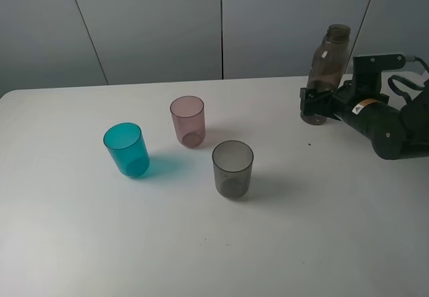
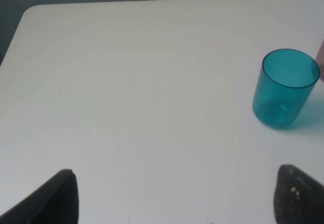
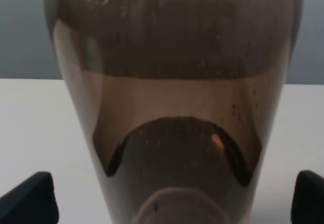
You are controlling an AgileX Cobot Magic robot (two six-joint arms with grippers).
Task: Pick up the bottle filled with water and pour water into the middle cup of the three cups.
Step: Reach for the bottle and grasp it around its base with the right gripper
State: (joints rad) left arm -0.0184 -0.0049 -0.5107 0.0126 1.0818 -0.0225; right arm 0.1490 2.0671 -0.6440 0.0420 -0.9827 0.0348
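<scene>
The bottle (image 1: pixel 326 69) stands upright at the back right of the table, brownish and translucent, open at the neck. My right gripper (image 1: pixel 316 102) is open around its lower part, one finger on each side. In the right wrist view the bottle (image 3: pixel 172 107) fills the frame between the fingertips (image 3: pixel 30 198), with gaps on both sides. The three cups stand in the middle of the table: teal (image 1: pixel 126 149) on the left, the pink middle cup (image 1: pixel 188 121) behind, smoky grey (image 1: pixel 232 168) in front. My left gripper (image 2: pixel 179 196) is open over bare table, with the teal cup (image 2: pixel 286 88) ahead of it.
The white table (image 1: pixel 67 230) has a rounded corner at the back left. A grey panelled wall (image 1: pixel 154 22) runs behind it. A panel seam (image 1: pixel 365 9) slants down behind the bottle. The left arm is outside the exterior high view.
</scene>
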